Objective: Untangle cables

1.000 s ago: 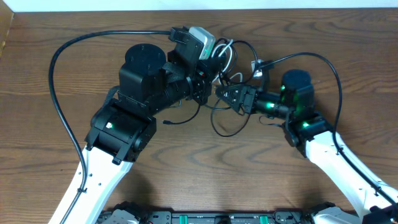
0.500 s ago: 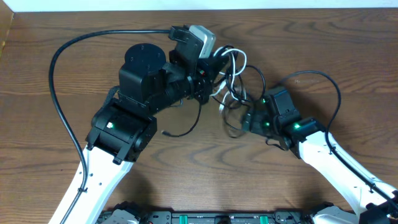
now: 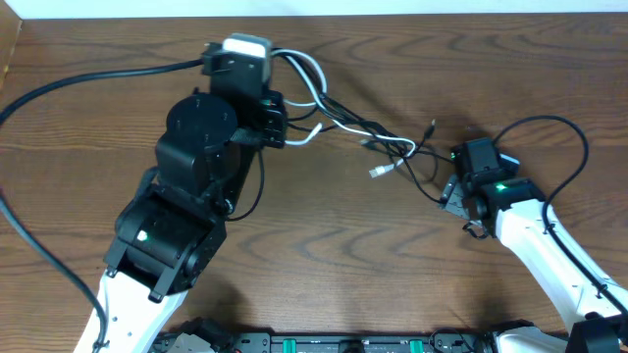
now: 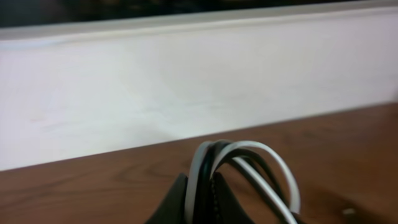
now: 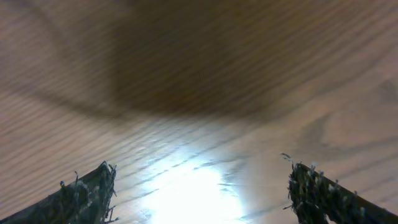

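The left gripper (image 4: 200,198) is closed on the cables. In the left wrist view a white cable (image 4: 273,165) and a black cable (image 4: 252,171) rise together from between its dark fingertips, arch in a tight loop just above them, and drop away to the gripper's right. Beyond the loop are the wooden table (image 4: 93,186) and a white wall (image 4: 186,93) at its far edge.

From overhead, both cords leave this gripper and run outward across the table toward the right arm. The white cable (image 3: 312,80) bows away from the fingers and comes back alongside the black one (image 3: 351,122). Between the two grippers the cords cross and twist over each other. A white plug end (image 3: 379,172) lies on the wood past the crossing, nearer the right gripper than the left. A thin black strand curves on from the crossing down to a spot just beside the right gripper (image 3: 453,194). Whether it touches the fingers cannot be told from this height.

The right gripper's fingers (image 5: 87,194) stand wide apart in its own wrist view. Only bare wood grain and a bright patch of reflected light show between them, and it holds nothing. The picture is blurred and no cable shows in it.
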Robot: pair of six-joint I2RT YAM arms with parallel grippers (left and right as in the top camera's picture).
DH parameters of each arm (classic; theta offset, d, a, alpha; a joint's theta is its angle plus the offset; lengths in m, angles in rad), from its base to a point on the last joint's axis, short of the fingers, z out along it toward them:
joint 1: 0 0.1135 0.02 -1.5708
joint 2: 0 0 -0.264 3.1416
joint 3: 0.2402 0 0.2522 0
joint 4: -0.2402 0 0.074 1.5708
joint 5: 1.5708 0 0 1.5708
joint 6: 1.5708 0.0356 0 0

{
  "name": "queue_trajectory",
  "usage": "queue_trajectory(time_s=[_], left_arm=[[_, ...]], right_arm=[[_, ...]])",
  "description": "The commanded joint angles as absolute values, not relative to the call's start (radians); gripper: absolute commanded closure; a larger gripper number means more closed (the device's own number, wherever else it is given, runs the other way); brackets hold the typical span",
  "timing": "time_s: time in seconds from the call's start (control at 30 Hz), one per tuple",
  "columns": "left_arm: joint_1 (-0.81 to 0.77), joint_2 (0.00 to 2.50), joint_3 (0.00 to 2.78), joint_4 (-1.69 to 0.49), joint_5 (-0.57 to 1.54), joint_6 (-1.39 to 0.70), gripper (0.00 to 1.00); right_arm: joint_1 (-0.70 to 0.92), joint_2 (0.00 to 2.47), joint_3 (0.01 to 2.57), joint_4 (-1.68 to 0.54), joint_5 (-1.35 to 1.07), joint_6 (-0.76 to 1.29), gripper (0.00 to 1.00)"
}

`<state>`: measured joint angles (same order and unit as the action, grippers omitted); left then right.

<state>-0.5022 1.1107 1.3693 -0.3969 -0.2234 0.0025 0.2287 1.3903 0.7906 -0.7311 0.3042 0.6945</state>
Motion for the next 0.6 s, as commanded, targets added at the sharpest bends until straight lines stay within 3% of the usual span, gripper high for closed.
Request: queue_trajectory(time_s=[0.0, 0.57], left_arm=[[-0.488, 1.072, 1.392, -0.385, -0.606, 0.036, 0.92], [-0.460, 1.071, 1.392, -0.403, -1.119, 0.190, 0.92]], right_arm=[[0.162, 1.399, 0.788, -0.756, 0.375, 0.694, 0.12], [0.047, 1.399, 0.788, -0.756, 0.376, 0.672, 0.07]])
